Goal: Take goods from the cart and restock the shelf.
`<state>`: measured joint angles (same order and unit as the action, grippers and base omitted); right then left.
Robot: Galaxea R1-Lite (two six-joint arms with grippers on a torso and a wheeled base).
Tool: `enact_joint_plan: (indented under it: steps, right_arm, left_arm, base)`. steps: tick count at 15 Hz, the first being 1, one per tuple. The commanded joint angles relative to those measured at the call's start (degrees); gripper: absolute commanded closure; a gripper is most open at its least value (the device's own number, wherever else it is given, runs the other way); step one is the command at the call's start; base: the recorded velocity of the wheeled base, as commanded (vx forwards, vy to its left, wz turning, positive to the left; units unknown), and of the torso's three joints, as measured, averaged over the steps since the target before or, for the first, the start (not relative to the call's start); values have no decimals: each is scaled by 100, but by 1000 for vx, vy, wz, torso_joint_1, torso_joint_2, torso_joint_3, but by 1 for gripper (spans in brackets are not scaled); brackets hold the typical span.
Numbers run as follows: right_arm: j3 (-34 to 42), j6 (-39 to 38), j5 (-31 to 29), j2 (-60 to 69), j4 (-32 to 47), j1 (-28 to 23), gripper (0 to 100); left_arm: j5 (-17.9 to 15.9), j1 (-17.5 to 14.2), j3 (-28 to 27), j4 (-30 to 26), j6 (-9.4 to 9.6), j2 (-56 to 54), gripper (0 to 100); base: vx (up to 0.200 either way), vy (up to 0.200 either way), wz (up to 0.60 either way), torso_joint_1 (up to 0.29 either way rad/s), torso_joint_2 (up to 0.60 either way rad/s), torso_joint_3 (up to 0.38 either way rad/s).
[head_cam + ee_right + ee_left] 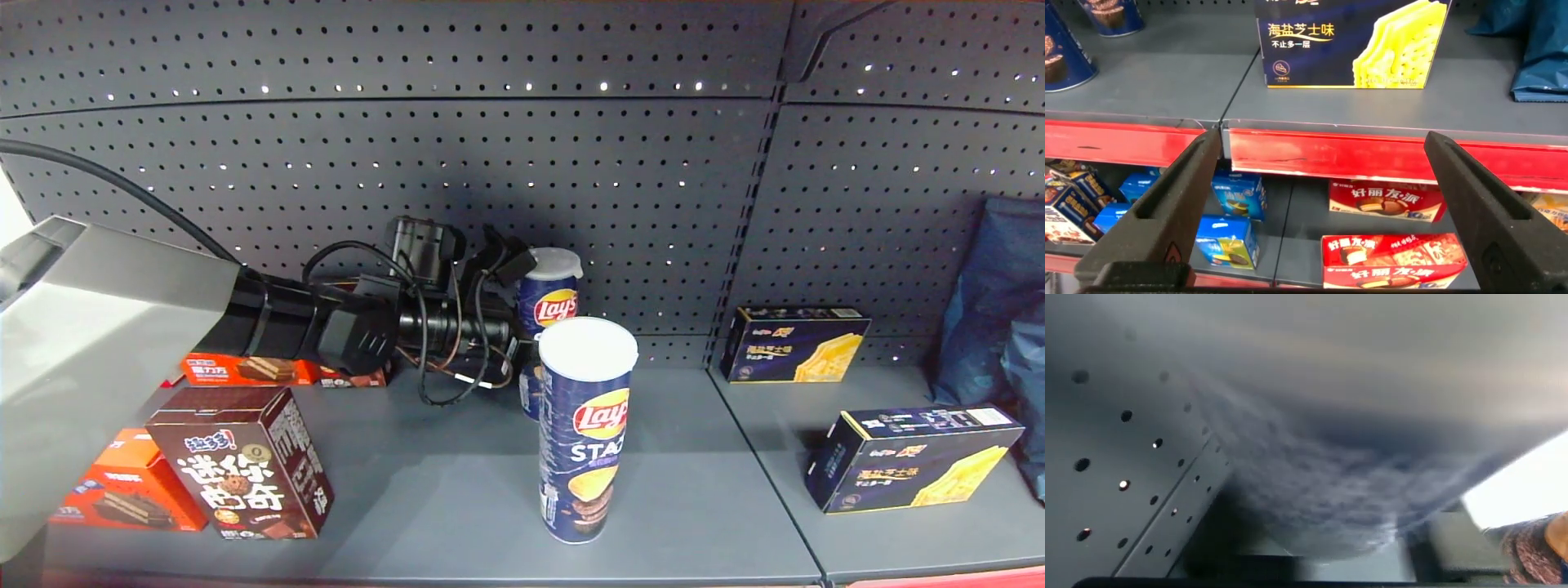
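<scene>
Dark blue, two tall chip cans stand upright on the grey shelf point(457, 498). The rear chip can point(552, 300) is close to the pegboard wall point(408, 163), and the front chip can point(586, 425) stands just before it, nearer to the shelf edge. The left gripper point(518, 328) is at the side of the rear chip can, touching it or very near. Whether it pinches the can or is loose from it I cannot tell, because the cables point(445, 359) and the can hide its tip. The right gripper point(1321, 208) is spread wide, holds nothing, and hangs before the red edge strip point(1388, 151) of the shelf, lower than a navy and yellow box point(1351, 41) that stands on it.

I judge that the rear can is being set in place. The danger is tipping: both cans are tall, narrow and close together. If the left arm goes back sideways, or a cable catches a lid, the rear can may fall on the front one, which could roll off the shelf.
</scene>
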<state>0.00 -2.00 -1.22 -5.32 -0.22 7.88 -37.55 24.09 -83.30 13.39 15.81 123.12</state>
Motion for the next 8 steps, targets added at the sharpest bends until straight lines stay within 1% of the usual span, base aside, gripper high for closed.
enact_joint_plan:
  steps: [1, 3, 6, 7, 8]
  right_arm:
    - [0, -2, -1, -13, -4, 4, 0]
    - [0, -2, -1, -13, -4, 4, 0]
    - [0, -2, -1, -13, -4, 4, 0]
    - [0, -2, -1, -13, -4, 4, 0]
    - [0, -2, -1, -13, -4, 4, 0]
  left_arm:
    - [2, -9, -2, 6, 1, 19, 0]
    - [19, -62, 94, 50, 10, -43, 0]
    - [55, -141, 508, 349, 1, -368, 0]
    - [186, -238, 806, 507, 10, -570, 0]
    - [327, -256, 1017, 577, 1, -685, 0]
  base:
    - [0, 0, 0, 0, 0, 0]
    - [0, 0, 0, 0, 0, 0]
    - [0, 0, 0, 0, 0, 0]
    - [0, 0, 0, 0, 0, 0]
    - [0, 0, 0, 0, 0, 0]
